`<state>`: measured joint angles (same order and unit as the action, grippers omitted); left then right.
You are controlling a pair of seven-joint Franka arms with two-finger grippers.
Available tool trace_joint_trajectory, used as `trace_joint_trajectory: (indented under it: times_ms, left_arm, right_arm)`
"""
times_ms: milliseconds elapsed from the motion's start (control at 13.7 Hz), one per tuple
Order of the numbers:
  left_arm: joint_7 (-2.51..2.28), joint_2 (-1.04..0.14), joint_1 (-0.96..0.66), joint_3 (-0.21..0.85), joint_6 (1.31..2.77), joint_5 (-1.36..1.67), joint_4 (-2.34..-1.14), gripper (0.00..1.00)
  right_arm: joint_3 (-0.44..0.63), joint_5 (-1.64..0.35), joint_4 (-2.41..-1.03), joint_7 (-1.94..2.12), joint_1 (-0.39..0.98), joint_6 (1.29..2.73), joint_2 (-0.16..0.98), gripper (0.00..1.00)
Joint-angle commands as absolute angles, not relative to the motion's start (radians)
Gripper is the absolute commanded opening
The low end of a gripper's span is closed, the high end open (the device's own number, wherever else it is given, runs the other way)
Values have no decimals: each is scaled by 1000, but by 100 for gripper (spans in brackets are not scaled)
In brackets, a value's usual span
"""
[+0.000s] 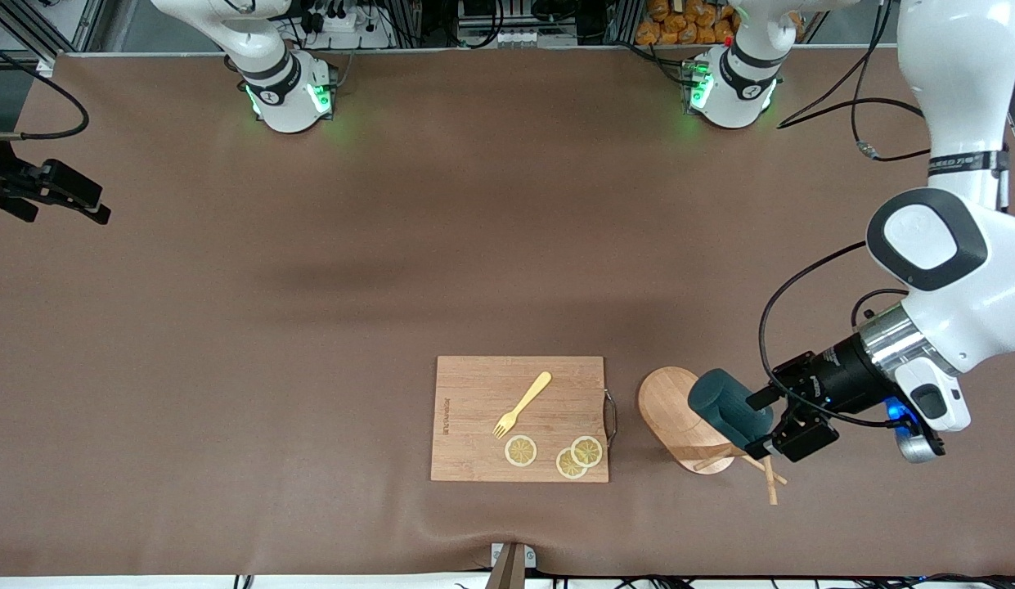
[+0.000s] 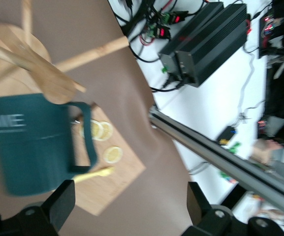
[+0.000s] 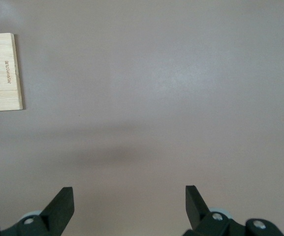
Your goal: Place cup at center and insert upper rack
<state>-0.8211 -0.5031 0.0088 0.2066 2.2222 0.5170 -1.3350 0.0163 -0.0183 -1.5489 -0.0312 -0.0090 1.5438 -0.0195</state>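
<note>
The dark teal cup (image 1: 726, 406) lies on its side over the upper rack (image 1: 677, 419), a light wooden mug tree standing upright beside the cutting board, toward the left arm's end of the table. Its oval base lies flat on the table and its pegs (image 1: 769, 474) stick out sideways in several directions. My left gripper (image 1: 757, 424) is open right beside the cup. In the left wrist view (image 2: 132, 209) nothing is between the fingers; the cup (image 2: 31, 145), its handle (image 2: 85, 140) and the rack's pegs (image 2: 58, 81) sit off to one side. My right gripper (image 3: 129, 209) is open and empty over bare table.
A rectangular wooden cutting board (image 1: 474, 425) holds a yellow fork (image 1: 523, 403) and three lemon slices (image 1: 521, 451); its corner shows in the right wrist view (image 3: 1, 73). A black device (image 1: 45, 188) juts in at the right arm's end. The front table edge is close to the rack.
</note>
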Motion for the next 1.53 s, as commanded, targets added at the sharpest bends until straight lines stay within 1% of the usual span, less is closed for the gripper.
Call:
trace_joint_trajectory:
  times_ms: [0,219,438,729,875,1094,1240,1458]
  left_arm:
    - [-807,-410,17,210,2105,318,-1361,100]
    - [-747,-342,11,221,1935,128,-1362,100]
    - [-553,-266,18,213,1705,83,-1362,100]
    - [-297,-177,17,221,1482,-63,-1370,100]
    - [-241,-122,18,219,1462,-61,-1408,100]
    - [-160,12,-11,198,1454,-61,-1526,100]
    - [-53,32,-76,117,1419,-61,-1531,100]
    - [-48,28,-81,101,1411,-46,-1523,100]
  right_arm:
    - [18,-17,-1537,-32,-3,1532,-15,100]
    - [18,-17,-1537,-32,-3,1532,-15,100]
    - [18,-17,-1537,-31,-3,1531,-15,100]
    - [18,-17,-1536,-31,-3,1531,-15,100]
    - [18,-17,-1534,-31,-3,1532,-15,100]
    - [17,-15,-1528,-31,-2,1534,-18,100]
    - [17,-15,-1526,-29,-3,1534,-17,100]
    - [17,-15,-1526,-29,-3,1534,-17,100]
